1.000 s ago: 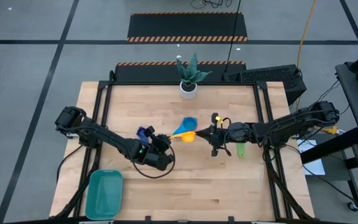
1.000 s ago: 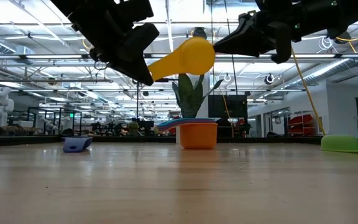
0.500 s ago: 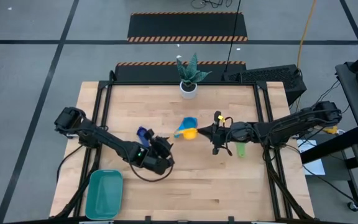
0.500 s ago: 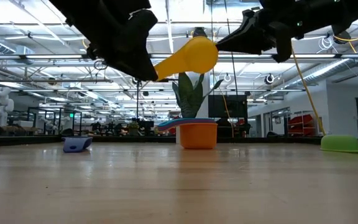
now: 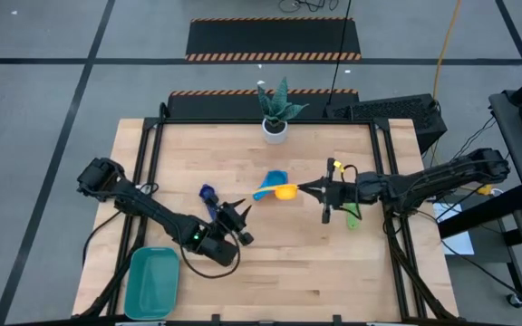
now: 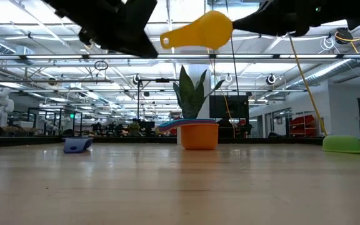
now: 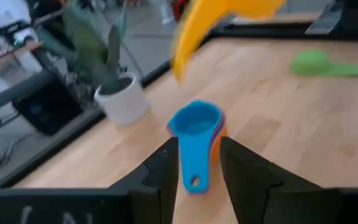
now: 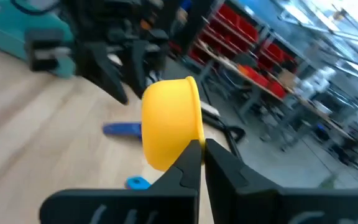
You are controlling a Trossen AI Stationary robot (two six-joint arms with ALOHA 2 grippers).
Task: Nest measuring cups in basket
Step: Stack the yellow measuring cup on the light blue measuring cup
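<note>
My left gripper (image 5: pixel 239 214) has let go of the yellow cup (image 5: pixel 285 191) and risen slightly; its fingers are apart and empty. My right gripper (image 5: pixel 303 188), fingers clamped on the yellow cup's rim, now holds it alone above mid-table, over the stacked light-blue cup (image 5: pixel 272 184).
</note>
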